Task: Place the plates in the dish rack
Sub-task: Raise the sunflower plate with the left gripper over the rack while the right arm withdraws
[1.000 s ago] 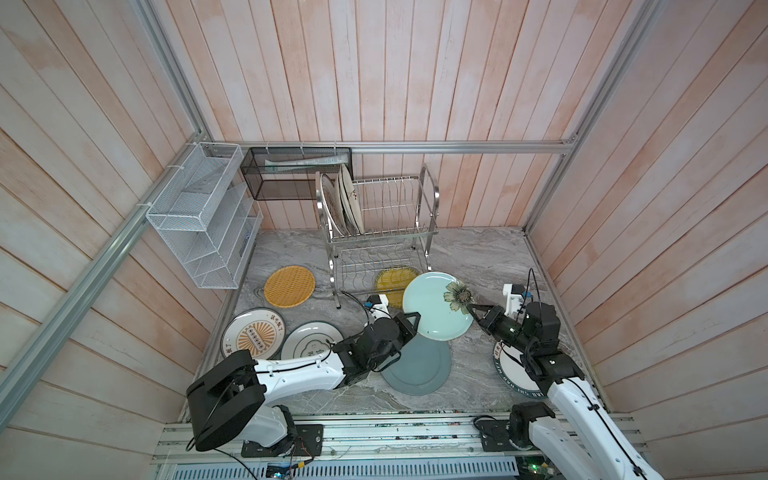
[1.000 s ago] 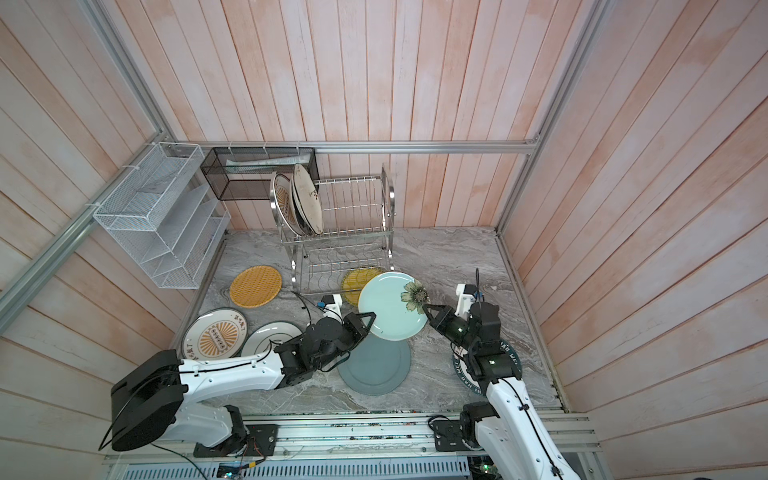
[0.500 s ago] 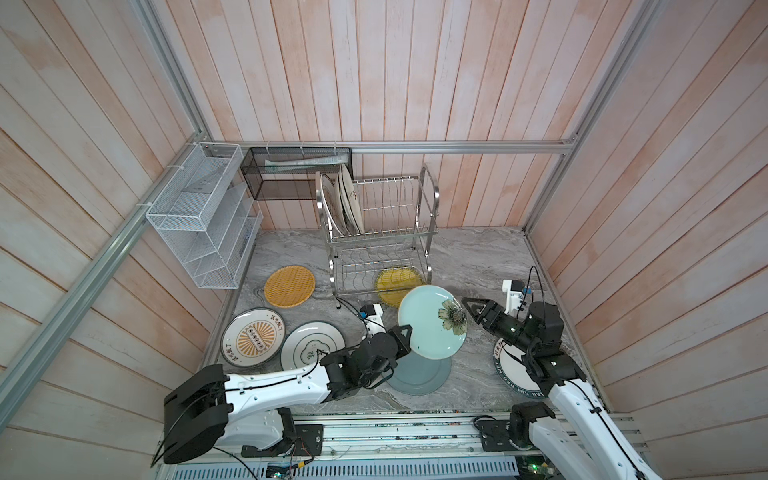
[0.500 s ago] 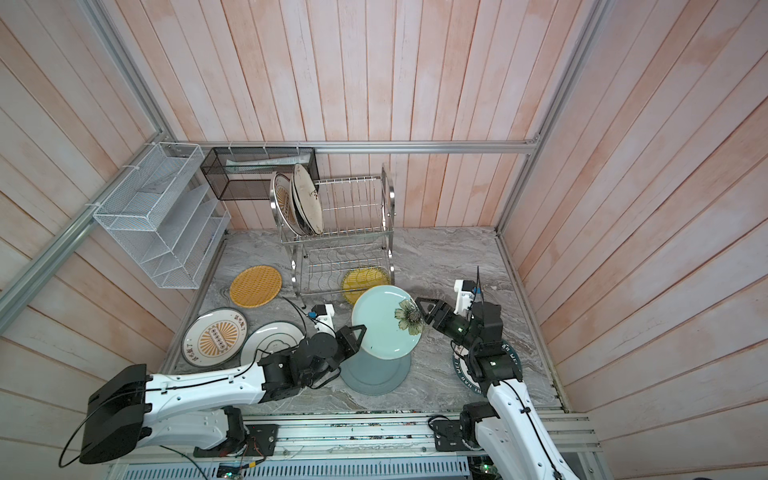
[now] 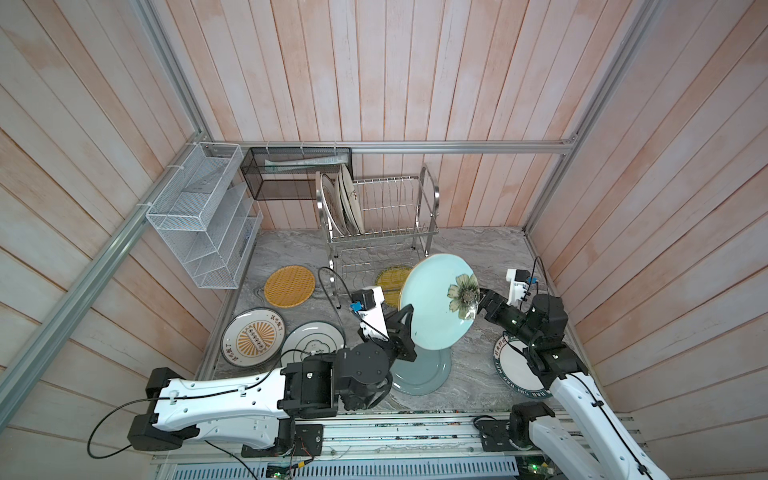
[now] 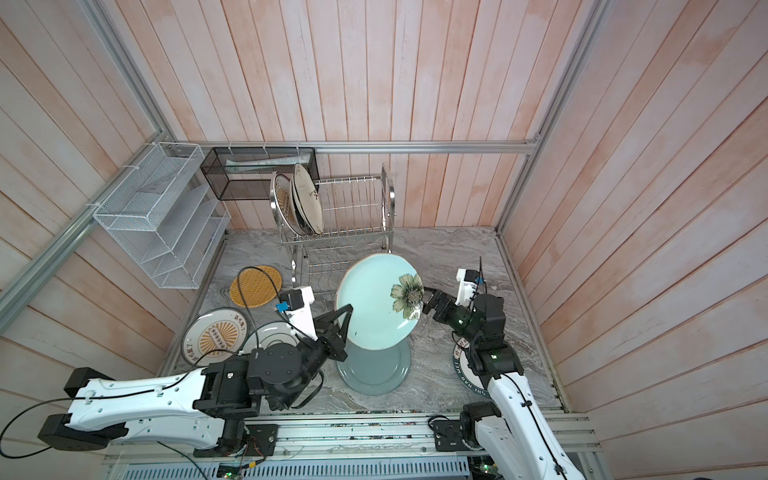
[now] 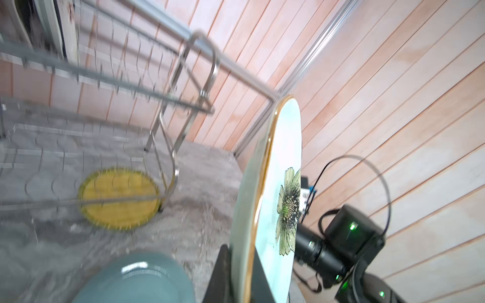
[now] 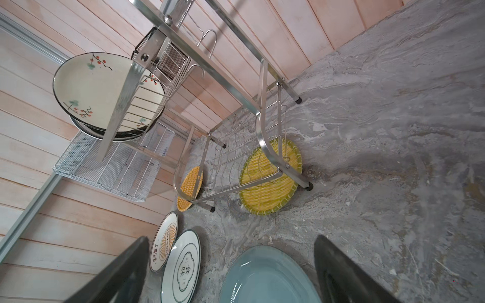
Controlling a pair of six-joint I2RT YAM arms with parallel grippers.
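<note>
In both top views the celadon plate (image 5: 436, 309) is held up on edge, clamped at its near-left rim by the left pincer (image 5: 404, 322), which is closed tight on it. It's probably kept upright like that so it can be slid between the upright wires of the dish rack (image 5: 388, 208) at the far side. The racked plates (image 5: 345, 203) are bunched at its left end, so free slots are left to the right. The right pincer (image 5: 478, 302) is parked just beside the flowered rim.

Left wrist view: the gold-edged rim is seen pinched in the pincer, with the rack blurred beyond.

Right wrist view: the jaws are spread wide with nothing gripped, so the load is judged to be carried by the left arm alone. The grey-blue plate (image 8: 262, 275) is seen flat on the tabletop (image 8: 393, 131) below.
</note>
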